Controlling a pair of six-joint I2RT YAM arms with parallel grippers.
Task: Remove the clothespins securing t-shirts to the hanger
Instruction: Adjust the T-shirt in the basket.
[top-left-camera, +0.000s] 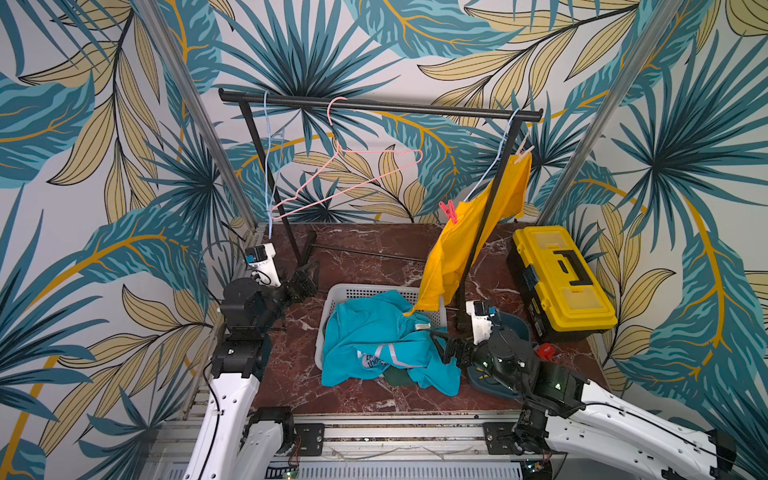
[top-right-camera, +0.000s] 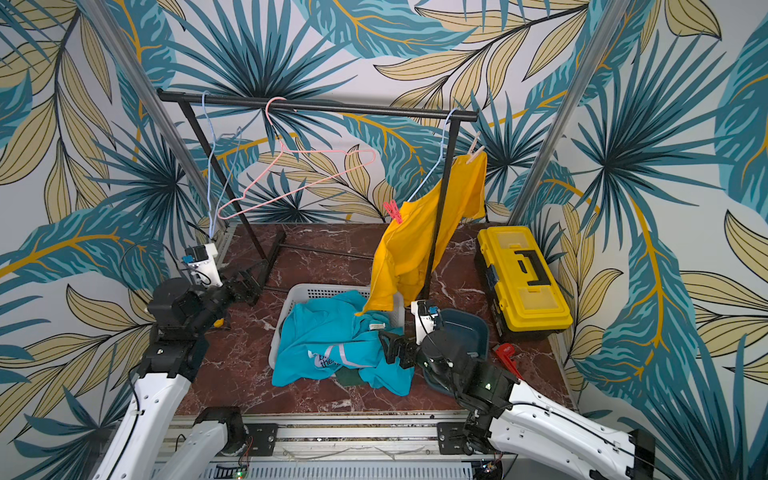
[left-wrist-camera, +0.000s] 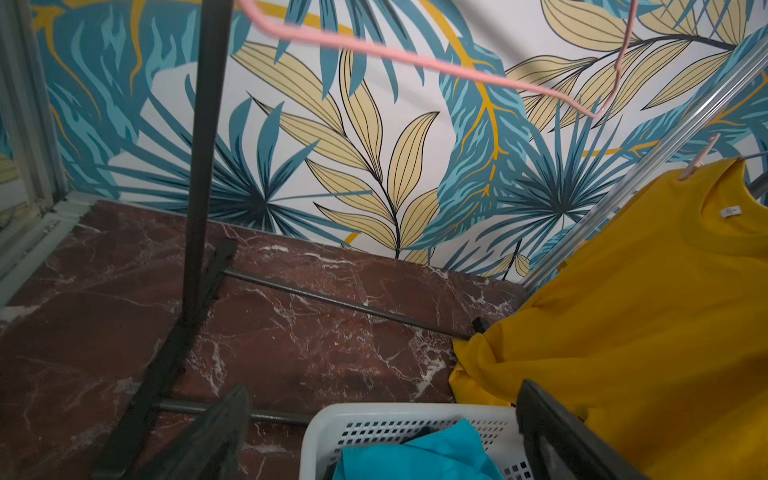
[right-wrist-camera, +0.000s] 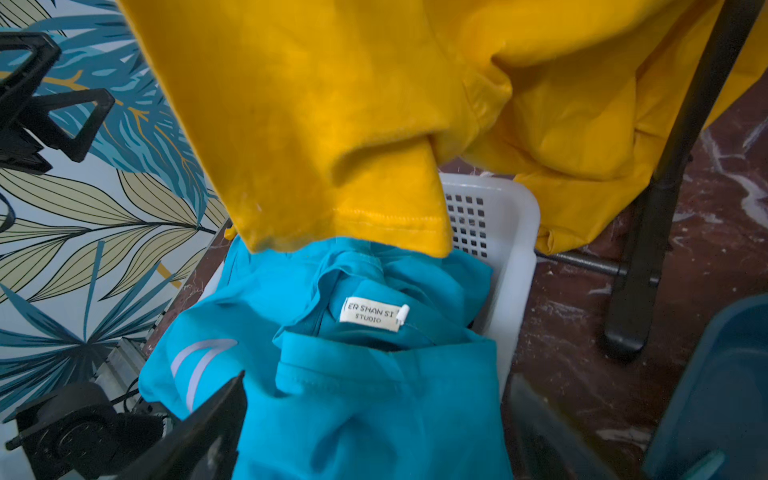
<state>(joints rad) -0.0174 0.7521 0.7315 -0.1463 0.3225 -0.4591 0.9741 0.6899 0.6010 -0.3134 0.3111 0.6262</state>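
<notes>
The worktop (top-left-camera: 374, 257) carries a garment rack (top-left-camera: 374, 109) toward its far edge. Two hangers, a pink hanger (top-left-camera: 353, 174) and a pale blue hanger (top-left-camera: 268, 166), hang bare, so the job looks roughly two-thirds done. The turquoise t-shirt (top-left-camera: 374, 332) spills over the white basket (top-left-camera: 332, 299) near the middle of the front edge, with a dark green t-shirt (top-left-camera: 395, 376) peeping out beneath it. Only the yellow t-shirt (top-left-camera: 457, 249) hangs, toward the far right corner. It is pinned by a red-pink clothespin (top-left-camera: 449, 210) and a pale peach clothespin (top-left-camera: 524, 151), and both are left to remove. The left end effector (top-left-camera: 305, 280) is raised near the left edge, fingers spread wide and empty. The right end effector (top-left-camera: 446, 347), equally wide and empty, hovers over the turquoise cloth — both pins are well above and apart from either.
</notes>
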